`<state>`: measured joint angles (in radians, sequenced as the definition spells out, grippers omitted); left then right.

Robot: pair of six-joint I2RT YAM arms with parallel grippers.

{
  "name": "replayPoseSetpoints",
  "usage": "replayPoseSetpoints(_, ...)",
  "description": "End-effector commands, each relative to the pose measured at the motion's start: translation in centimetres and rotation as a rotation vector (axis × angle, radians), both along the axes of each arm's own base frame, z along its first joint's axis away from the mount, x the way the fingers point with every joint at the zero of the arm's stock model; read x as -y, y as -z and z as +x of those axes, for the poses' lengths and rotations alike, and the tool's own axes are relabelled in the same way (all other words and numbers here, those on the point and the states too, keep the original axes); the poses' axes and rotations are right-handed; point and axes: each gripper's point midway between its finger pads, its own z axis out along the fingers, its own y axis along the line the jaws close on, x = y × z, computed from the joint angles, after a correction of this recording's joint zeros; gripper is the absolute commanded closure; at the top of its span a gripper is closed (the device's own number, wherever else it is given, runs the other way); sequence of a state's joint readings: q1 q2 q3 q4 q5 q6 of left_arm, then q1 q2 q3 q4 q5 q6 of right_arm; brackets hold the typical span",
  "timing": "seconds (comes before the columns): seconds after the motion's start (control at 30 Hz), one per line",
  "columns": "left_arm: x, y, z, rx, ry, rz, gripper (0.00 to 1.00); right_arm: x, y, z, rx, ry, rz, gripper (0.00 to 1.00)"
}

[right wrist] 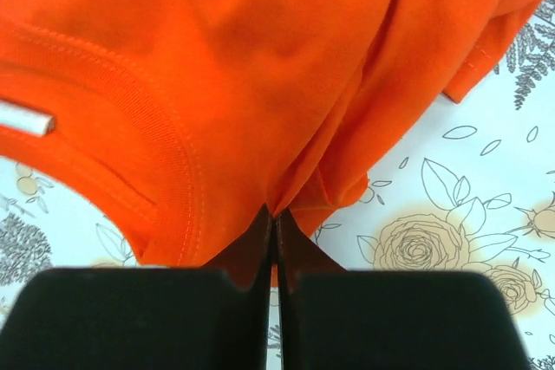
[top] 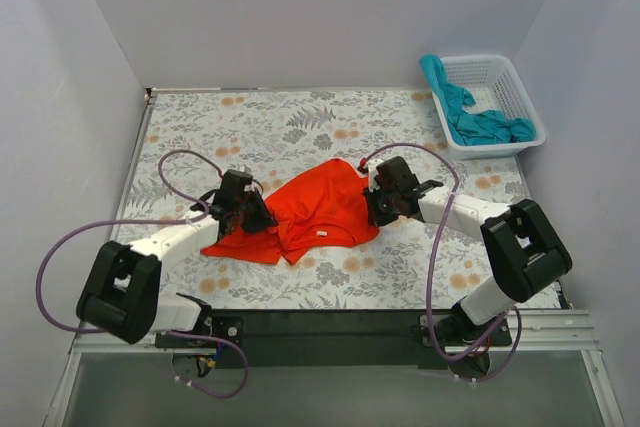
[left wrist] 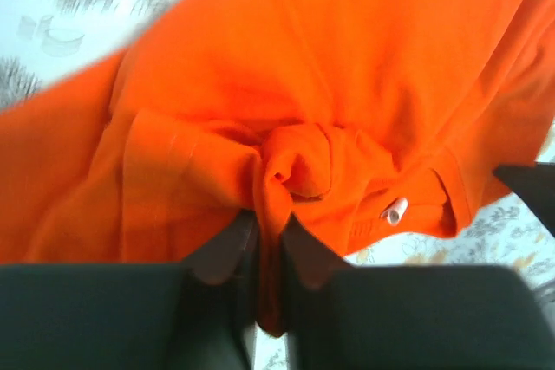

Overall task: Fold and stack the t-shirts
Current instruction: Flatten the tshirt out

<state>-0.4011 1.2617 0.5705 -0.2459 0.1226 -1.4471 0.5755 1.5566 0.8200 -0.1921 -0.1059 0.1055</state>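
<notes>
pinching the orange-red t-shirt point(top: 325, 209) are left claw point(left wrist: 269, 224) and right claw point(right wrist: 274, 217).

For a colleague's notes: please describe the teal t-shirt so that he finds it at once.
On the flowered table, go to the far right corner, where a white lattice basket stands. The teal t-shirt lies crumpled inside it, unlike the orange-red shirt at mid-table.

A crumpled orange-red t-shirt point(top: 318, 209) lies mid-frame on the floral surface point(top: 280, 127). The left end effector point(top: 246, 211) is at its left edge and the right end effector point(top: 384, 201) at its right edge, both against the cloth. At upper right, a teal t-shirt point(top: 482, 127) lies bunched in a white lattice basket point(top: 531, 107).
</notes>
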Motion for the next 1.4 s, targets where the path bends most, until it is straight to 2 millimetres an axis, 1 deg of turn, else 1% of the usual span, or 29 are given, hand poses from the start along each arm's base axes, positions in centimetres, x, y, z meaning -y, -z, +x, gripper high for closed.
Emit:
replayPoseSetpoints(0.0, 2.0, -3.9, 8.1, 0.194, 0.051, 0.040, 1.00, -2.1, -5.1, 0.3, 0.074, -0.071, 0.123, 0.99)
replayPoseSetpoints(0.03, 2.3, -4.3, 9.3, 0.215, 0.057, 0.055, 1.00, -2.5, -5.9, -0.5, 0.052, -0.086, 0.142, 0.99)
replayPoseSetpoints(0.07, 3.1, -6.0, 12.0, 0.275, 0.081, 0.072, 1.00, -3.8, -8.5, -0.8, 0.095, -0.116, 0.188, 0.99)
replayPoseSetpoints(0.1, 3.4, -6.9, 13.4, 0.304, 0.088, 0.083, 1.00, -4.6, -9.6, -1.6, 0.078, -0.125, 0.218, 0.99)
replayPoseSetpoints(0.13, 4.5, -9.2, 16.1, 0.376, 0.116, 0.090, 1.00, -6.5, -12.2, -2.7, 0.096, -0.157, 0.280, 0.99)
replayPoseSetpoints(0.17, 4.9, -10.3, 17.4, 0.408, 0.124, 0.091, 1.00, -7.5, -13.5, -3.4, 0.102, -0.176, 0.312, 0.99)
replayPoseSetpoints(0.2, 6.0, -13.1, 19.5, 0.475, 0.155, 0.080, 1.00, -9.7, -15.7, -4.7, 0.108, -0.211, 0.361, 0.99)
replayPoseSetpoints(0.23, 6.4, -13.5, 20.5, 0.489, 0.167, 0.084, 1.00, -11.9, -16.5, -6.7, 0.104, -0.272, 0.382, 0.99)
replayPoseSetpoints(0.27, 6.9, -18.8, 23.2, 0.627, 0.165, 0.086, 0.89, -17.0, -19.6, -8.8, 0.142, -0.348, 0.442, 0.94)
replayPoseSetpoints(0.33, 5.3, -19.1, 23.0, 0.633, 0.134, 0.129, 0.42, -18.1, -18.6, -8.5, 0.114, -0.347, 0.425, 0.69)
replayPoseSetpoints(0.37, 4.6, -17.4, 22.2, 0.596, 0.124, 0.144, 0.32, -17.9, -18.4, -8.2, 0.124, -0.329, 0.414, 0.57)
replayPoseSetpoints(0.4, 3.9, -18.7, 21.2, 0.616, 0.109, 0.146, 0.25, -17.3, -17.9, -8.2, 0.132, -0.316, 0.399, 0.52)
replayPoseSetpoints(0.43, 3.2, -16.7, 20.9, 0.578, 0.088, 0.178, 0.20, -17.1, -17.8, -7.8, 0.147, -0.300, 0.386, 0.48)
replayPoseSetpoints(0.47, 2.0, -18.3, 19.8, 0.604, 0.048, 0.193, 0.14, -16.1, -17.4, -7.7, 0.165, -0.287, 0.364, 0.45)
replayPoseSetpoints(0.53, 0.7, -17.9, 17.8, 0.584, 0.019, 0.206, 0.10, -14.2, -17.4, -6.9, 0.214, -0.235, 0.329, 0.37)
replayPoseSetpoints(0.57, -0.2, -17.5, 15.6, 0.560, 0.000, 0.196, 0.08, -12.6, -15.7, -6.4, 0.199, -0.203, 0.294, 0.36)
replayPoseSetpoints(0.6, -0.6, -17.0, 14.3, 0.542, -0.008, 0.194, 0.07, -11.7, -15.2, -6.1, 0.192, -0.180, 0.289, 0.36)
replayPoseSetpoints(0.63, -1.2, -18.2, 12.7, 0.563, -0.019, 0.173, 0.07, -10.6, -15.1, -5.9, 0.194, -0.161, 0.289, 0.36)
replayPoseSetpoints(0.67, -1.5, -17.2, 11.2, 0.525, -0.018, 0.170, 0.06, -9.9, -14.6, -5.7, 0.186, -0.148, 0.285, 0.36)
replayPoseSetpoints(0.7, -1.4, -15.0, 9.2, 0.461, 0.001, 0.143, 0.06, -8.2, -12.9, -5.2, 0.166, -0.120, 0.255, 0.36)
replayPoseSetpoints(0.73, -1.3, -15.8, 7.6, 0.474, 0.014, 0.107, 0.06, -7.5, -12.8, -5.0, 0.170, -0.111, 0.256, 0.37)
replayPoseSetpoints(0.77, -1.4, -13.4, 5.5, 0.396, 0.027, 0.092, 0.06, -6.4, -12.3, -4.4, 0.165, -0.082, 0.246, 0.37)
replayPoseSetpoints(0.8, -0.6, -13.0, 3.8, 0.361, 0.074, 0.041, 0.06, -5.6, -11.1, -4.6, 0.146, -0.087, 0.232, 0.38)
replayPoseSetpoints(0.83, -0.5, -13.0, 2.4, 0.346, 0.083, 0.010, 0.06, -5.2, -10.9, -4.5, 0.147, -0.085, 0.232, 0.38)
replayPoseSetpoints(0.9, -0.4, -10.2, -0.8, 0.221, 0.098, -0.023, 0.06, -4.6, -10.0, -4.2, 0.143, -0.091, 0.232, 0.38)
replayPoseSetpoints(0.97, 0.4, -9.0, -3.3, 0.144, 0.145, -0.089, 0.06, -4.5, -8.9, -4.0, 0.135, -0.096, 0.231, 0.39)
replayPoseSetpoints(1.0, 0.4, -7.5, -4.4, 0.092, 0.148, -0.095, 0.05, -4.7, -8.6, -4.0, 0.130, -0.112, 0.236, 0.39)
replayPoseSetpoints(1.1, -0.1, -5.3, -5.8, 0.014, 0.125, -0.089, 0.05, -5.4, -7.4, -3.0, 0.130, -0.128, 0.239, 0.38)
replayPoseSetpoints(1.37, -0.1, -1.6, -6.7, -0.114, 0.165, -0.044, 0.02, -7.8, -4.7, 0.7, 0.094, -0.159, 0.232, 0.31)
